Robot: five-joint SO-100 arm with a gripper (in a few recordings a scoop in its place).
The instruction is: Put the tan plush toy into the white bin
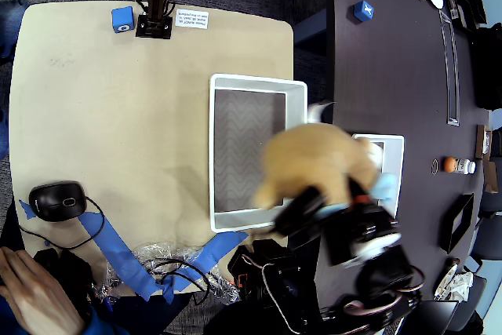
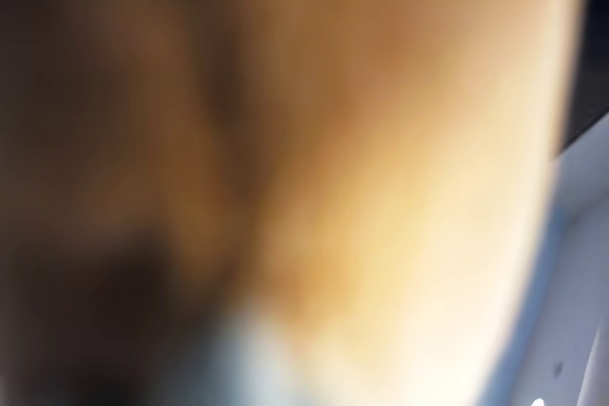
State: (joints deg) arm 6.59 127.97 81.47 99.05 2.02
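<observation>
Carry step: hand [image 1: 314, 203] grasping tan plush toy [image 1: 318, 164], lifted and blurred over right rim of white bin [image 1: 235, 82]. Next: shift left over grey bin floor, then release.

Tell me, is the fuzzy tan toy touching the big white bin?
Cannot tell. In the overhead view the blurred tan plush toy overlaps the white bin at its right rim, apparently carried, but no gap or contact shows plainly.

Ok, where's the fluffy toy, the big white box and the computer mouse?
tan plush toy [image 1: 314, 161]: overhead view, middle of its blurred body.
white bin [image 1: 257, 80]: overhead view, its top rim.
computer mouse [image 1: 56, 200]: overhead view, its black back.
</observation>
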